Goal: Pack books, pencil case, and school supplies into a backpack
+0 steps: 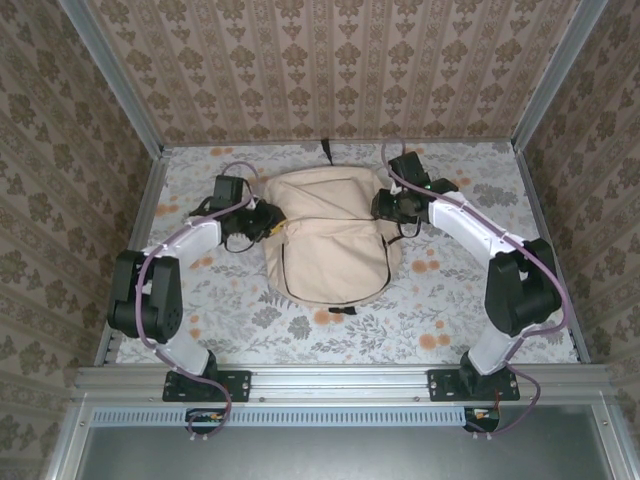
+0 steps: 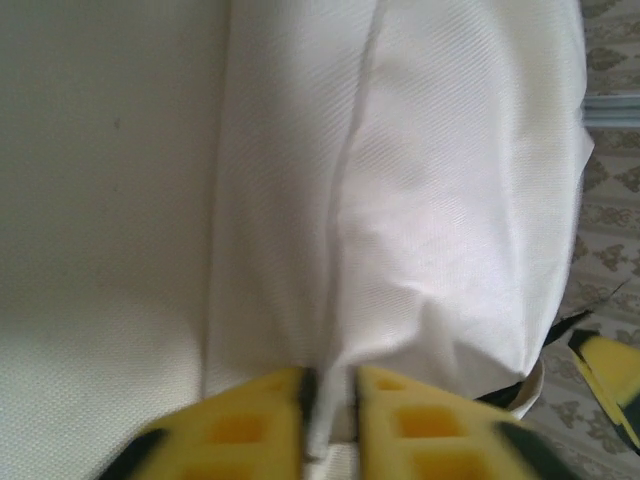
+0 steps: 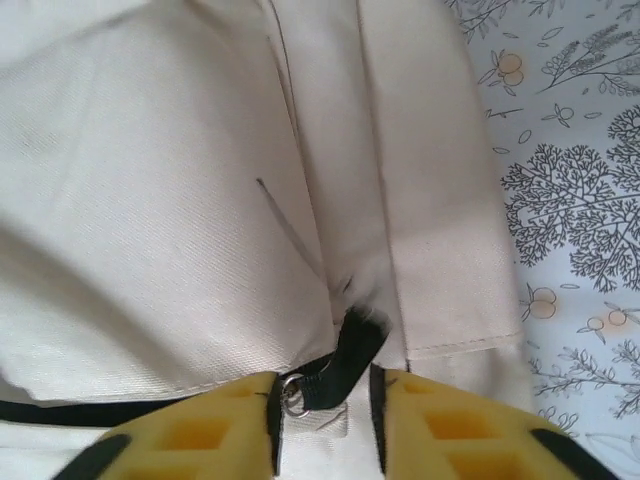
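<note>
The beige backpack (image 1: 330, 235) lies flat in the middle of the table, with its flap folded over. At its left side my left gripper (image 1: 268, 222) has its jaws parted a little, and a fold of the backpack fabric (image 2: 400, 200) runs between the fingertips (image 2: 330, 400). My right gripper (image 1: 385, 207) is at the backpack's right side. It is open around a black zip pull (image 3: 350, 355) with a metal ring. The pull lies loose against the left pad, with a gap on the other side. The books, the pencil case and the school supplies are hidden or out of view.
The floral tablecloth (image 1: 450, 300) lies bare in front of and to the right of the backpack. Patterned walls close in the table at the back and on both sides. A black strap (image 1: 327, 150) sticks out behind the backpack. A yellow and black piece (image 2: 610, 370) shows at the left wrist view's lower right edge.
</note>
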Motion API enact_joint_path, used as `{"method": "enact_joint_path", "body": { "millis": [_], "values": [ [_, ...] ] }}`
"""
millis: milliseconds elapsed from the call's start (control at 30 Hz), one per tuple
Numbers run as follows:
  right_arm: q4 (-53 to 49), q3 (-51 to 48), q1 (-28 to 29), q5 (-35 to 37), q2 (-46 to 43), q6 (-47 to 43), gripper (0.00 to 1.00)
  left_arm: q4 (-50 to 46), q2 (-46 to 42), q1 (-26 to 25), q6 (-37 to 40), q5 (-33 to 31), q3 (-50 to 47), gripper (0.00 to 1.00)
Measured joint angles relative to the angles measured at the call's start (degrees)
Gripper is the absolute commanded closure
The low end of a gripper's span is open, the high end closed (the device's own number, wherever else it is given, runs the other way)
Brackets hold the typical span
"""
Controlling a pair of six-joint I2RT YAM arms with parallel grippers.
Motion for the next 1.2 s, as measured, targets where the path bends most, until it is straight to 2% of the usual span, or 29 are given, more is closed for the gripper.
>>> {"method": "enact_joint_path", "body": {
  "millis": [67, 133, 267, 367, 433, 633, 800, 900, 1067, 1200],
  "values": [
    [-0.7, 0.0, -0.13, -0.11, -2.32, -0.55, 0.29, -2.21, -1.33, 1.05, 1.64, -1.42, 0.74, 0.45],
    [-1.42, 0.0, -0.13, 0.55, -5.11, -1.42, 0.18, -5.22, -3.65, 2.23, 3.15, -2.95, 1.05, 0.38],
    [-0.96, -1.27, -0.42, 4.94, -13.68, -4.09, 0.03, -11.02, -9.92, 5.31, 6.56, -6.4, 1.77, 0.21],
    [1.05, -4.46, -1.55, 9.81, -21.07, -6.32, 0.0, -14.27, -14.73, 8.72, 9.46, -9.6, 2.03, 0.06],
    [2.75, -6.99, -3.1, 13.22, -24.94, -7.43, 0.0, -15.5, -17.22, 10.93, 11.06, -11.91, 1.95, 0.0],
    [8.9, -17.62, -9.86, 25.27, -29.77, -7.93, 0.01, -15.02, -24.76, 13.64, 16.63, -23.8, -2.89, 0.0],
    [17.92, -30.01, -15.02, 31.23, -29.86, -7.76, 0.0, -8.33, -28.87, 15.21, 20.59, -35.01, -11.72, 0.0],
    [22.77, -36.06, -16.09, 32.61, -29.42, -8.24, 0.0, -2.69, -29.79, 15.56, 23.37, -40.44, -17.49, 0.0],
    [31.69, -40.11, -16.46, 32.98, -24.39, -10.93, 0.01, 4.92, -30.47, 15.56, 29.16, -48.65, -24.52, 0.0],
    [40.17, -44.28, -16.44, 32.2, -21.66, -13.73, 0.0, 13.2, -30.47, 15.56, 34.25, -51.84, -29.0, 0.0]
  ]
}}
